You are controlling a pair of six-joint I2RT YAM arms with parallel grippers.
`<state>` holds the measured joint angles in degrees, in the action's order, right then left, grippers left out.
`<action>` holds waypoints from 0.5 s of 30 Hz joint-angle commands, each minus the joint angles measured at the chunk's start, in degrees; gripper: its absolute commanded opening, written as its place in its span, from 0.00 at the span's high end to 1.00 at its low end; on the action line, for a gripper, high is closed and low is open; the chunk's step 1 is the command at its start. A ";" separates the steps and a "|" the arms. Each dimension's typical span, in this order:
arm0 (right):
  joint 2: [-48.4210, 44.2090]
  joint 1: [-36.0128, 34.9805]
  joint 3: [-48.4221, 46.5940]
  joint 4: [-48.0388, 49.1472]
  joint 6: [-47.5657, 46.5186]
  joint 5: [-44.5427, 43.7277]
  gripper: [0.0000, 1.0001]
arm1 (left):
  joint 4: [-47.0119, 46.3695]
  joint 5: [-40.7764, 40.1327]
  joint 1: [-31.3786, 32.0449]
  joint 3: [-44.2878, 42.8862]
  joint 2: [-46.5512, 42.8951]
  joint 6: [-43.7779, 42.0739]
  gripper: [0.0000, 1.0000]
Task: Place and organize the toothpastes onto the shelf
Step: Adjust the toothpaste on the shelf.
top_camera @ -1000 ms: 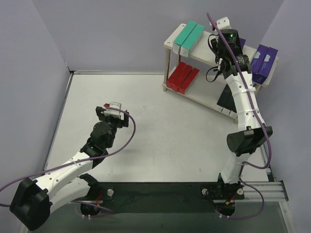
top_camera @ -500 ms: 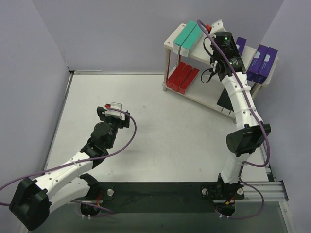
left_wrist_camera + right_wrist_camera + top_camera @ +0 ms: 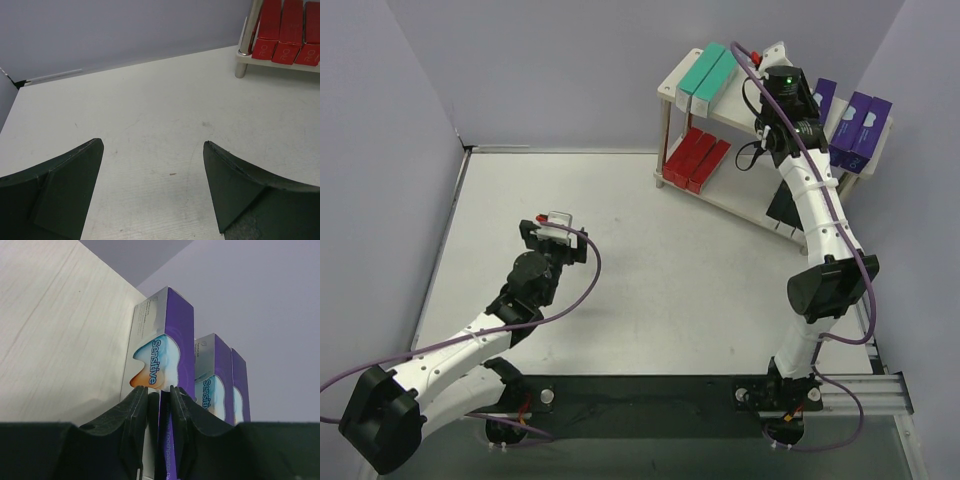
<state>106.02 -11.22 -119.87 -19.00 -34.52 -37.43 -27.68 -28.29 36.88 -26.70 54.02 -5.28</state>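
Overhead, we are seeing the white right arm stretching over the two-tier pale beige shelf, purple toothpaste cartons just beyond its wrist. Next, the left gripper is hanging with jaws wide apart, red cartons far ahead-right. Lastly, the right gripper is showing jaws closed to a slit, the nearest purple-and-silver carton directly ahead.

Only word I can properly read is "Sensitive", blue letters running up the front of the nearest purple carton. Its purple side looks like "Toothpaste". End print on the red cartons is too small.
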 commanded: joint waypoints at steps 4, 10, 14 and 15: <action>-1.95 0.59 2.63 -3.23 2.70 -6.34 0.78 | -3.26 -0.36 0.38 -0.02 -0.05 -0.70 0.08; -1.34 1.03 2.02 -3.41 2.44 -7.48 0.78 | -3.26 -0.18 0.30 -0.11 -0.05 -0.52 0.08; -0.73 1.38 1.49 -3.32 2.18 -7.57 0.78 | -3.17 -0.18 0.38 -0.11 -0.14 -0.52 0.08; -0.72 1.55 1.40 -3.32 2.18 -7.74 0.78 | -3.17 -0.18 0.38 -0.02 -0.14 -0.52 0.08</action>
<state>105.49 -10.92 -118.65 -18.24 -33.19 -42.15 -27.70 -28.29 37.04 -26.70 54.06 -5.26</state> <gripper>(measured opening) 0.221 0.922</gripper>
